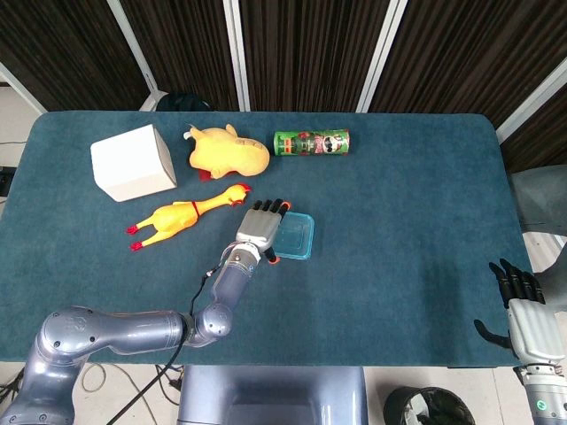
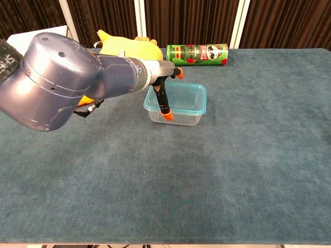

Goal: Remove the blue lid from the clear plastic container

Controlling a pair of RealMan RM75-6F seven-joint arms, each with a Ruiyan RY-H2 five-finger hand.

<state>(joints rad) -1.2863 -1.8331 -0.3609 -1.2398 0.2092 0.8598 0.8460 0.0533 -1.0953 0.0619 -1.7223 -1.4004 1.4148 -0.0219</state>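
Note:
The clear plastic container stands mid-table with its blue lid seated on top. My left hand lies over the lid's left part, palm down, fingers spread and pointing to the far side. Its orange-tipped thumb hangs down in front of the container's near wall. I see nothing gripped between thumb and fingers. My right hand is off the table's near right corner, fingers straight, holding nothing.
A green chips can lies on its side behind the container. Left of it are a yellow plush toy, a rubber chicken and a white box. My left forearm fills the chest view's left.

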